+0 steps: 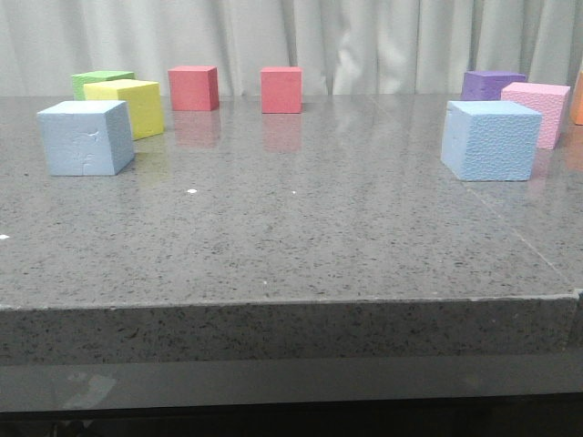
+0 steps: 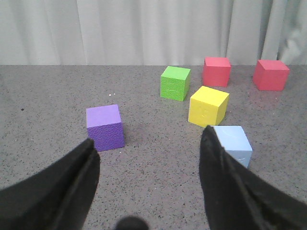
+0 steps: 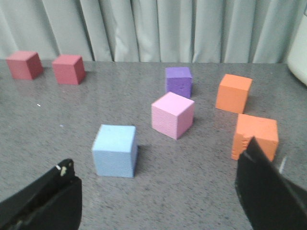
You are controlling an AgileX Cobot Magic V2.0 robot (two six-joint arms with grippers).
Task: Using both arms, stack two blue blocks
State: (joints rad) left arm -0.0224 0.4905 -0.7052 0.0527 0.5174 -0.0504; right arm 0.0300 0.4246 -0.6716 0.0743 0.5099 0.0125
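the two blue blocks are sitting well apart on your grey speckled table (image 1: 301, 237): the left blue block (image 1: 85, 137) just in front of a yellow cube (image 1: 130, 106), the right blue block (image 1: 491, 139) beside a pink cube (image 1: 541, 111). your left gripper (image 2: 148, 163) and right gripper (image 3: 158, 191) are both hanging spread wide, holding nothing.

Bright even lighting; glossy table (image 1: 301, 209) mirrors cubes; right wrist view slightly soft; shadows faint.
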